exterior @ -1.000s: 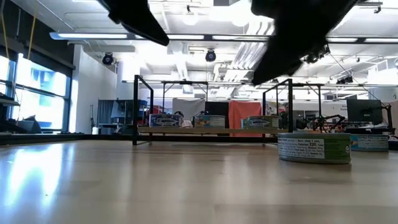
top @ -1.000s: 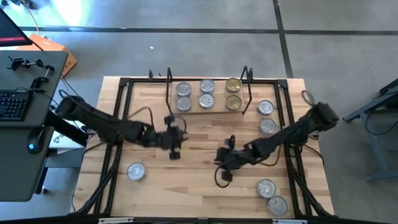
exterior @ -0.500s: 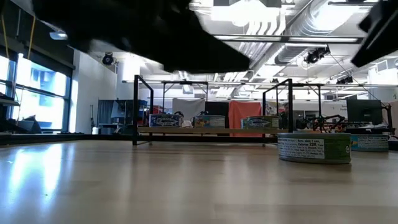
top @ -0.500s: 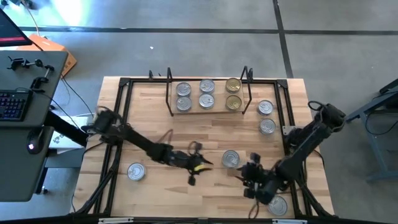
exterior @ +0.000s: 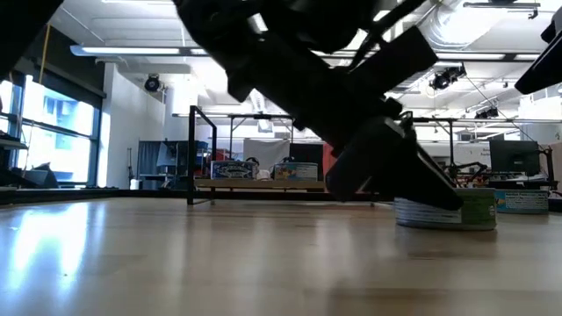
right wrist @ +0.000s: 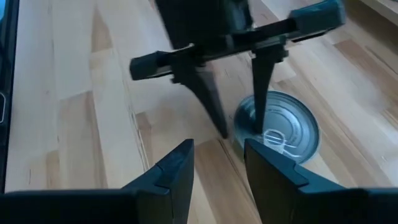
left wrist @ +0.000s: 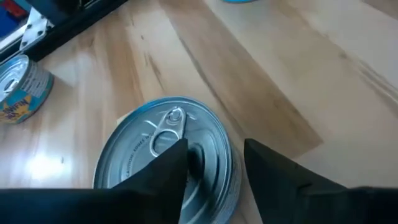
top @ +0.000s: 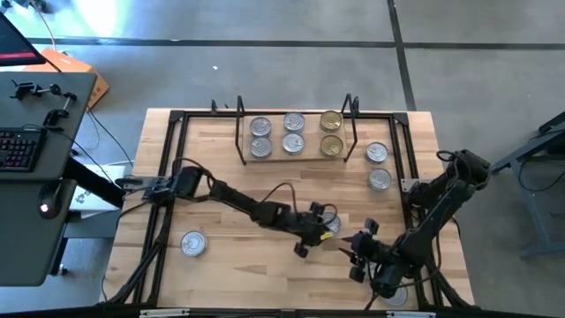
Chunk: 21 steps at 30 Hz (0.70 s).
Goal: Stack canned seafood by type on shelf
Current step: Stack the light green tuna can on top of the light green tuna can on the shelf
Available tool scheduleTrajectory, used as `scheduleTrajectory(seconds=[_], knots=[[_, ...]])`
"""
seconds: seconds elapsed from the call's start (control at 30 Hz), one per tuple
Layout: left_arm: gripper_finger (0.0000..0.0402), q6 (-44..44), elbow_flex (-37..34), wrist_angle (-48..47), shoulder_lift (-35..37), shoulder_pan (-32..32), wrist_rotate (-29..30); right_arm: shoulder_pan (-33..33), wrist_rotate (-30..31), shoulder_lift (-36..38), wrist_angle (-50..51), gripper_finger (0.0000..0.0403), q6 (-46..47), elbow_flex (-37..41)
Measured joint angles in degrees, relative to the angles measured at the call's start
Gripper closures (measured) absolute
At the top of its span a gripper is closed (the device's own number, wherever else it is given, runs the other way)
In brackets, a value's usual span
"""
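A silver-lidded tin stands on the table right of centre. My left gripper is over it, open and pointing down. In the right wrist view one finger comes down over the lid and the other stands beside the tin's wall. The left wrist view shows the same lid under the left gripper. My right gripper is open over bare table near the tin, toward the near right corner. The shelf holds several tins, two of them gold-lidded. My left gripper straddles the tin's rim, one finger over the lid and one outside the wall, coming from above. I cannot tell whether either fingertip touches the tin. The tin stands flat on the table.
Loose tins stand on the table: two right of the shelf, one near the left edge and two partly under the right arm at the near right corner. A black frame runs along the table's sides.
My left gripper has swept from the table's middle, just before the shelf, toward the right and near edge, and come down over the silver-lidded tin. My right gripper has drawn back off that tin toward the near right corner. The tin has stayed in place.
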<state>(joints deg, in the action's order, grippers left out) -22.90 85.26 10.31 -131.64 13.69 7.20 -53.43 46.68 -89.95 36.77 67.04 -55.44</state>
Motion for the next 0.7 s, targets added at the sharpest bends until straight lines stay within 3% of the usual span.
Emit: scheduleTrajectory(seconds=[0.3,0.53,0.7], knots=[[0.0392,-0.23,0.04,-3.91,1.20,-0.56,-0.01,0.55,-0.01,-0.09,-2.64,0.0268,-7.51,0.01],[0.0399,1.71,-0.15,-5.54,2.56,0.62,1.61,2.26,0.03,-1.19,-3.79,0.0203,-16.51,0.00],[0.0401,4.09,-0.23,-7.36,3.66,0.85,1.54,3.25,0.69,-7.12,-4.37,0.0150,-22.82,0.00]])
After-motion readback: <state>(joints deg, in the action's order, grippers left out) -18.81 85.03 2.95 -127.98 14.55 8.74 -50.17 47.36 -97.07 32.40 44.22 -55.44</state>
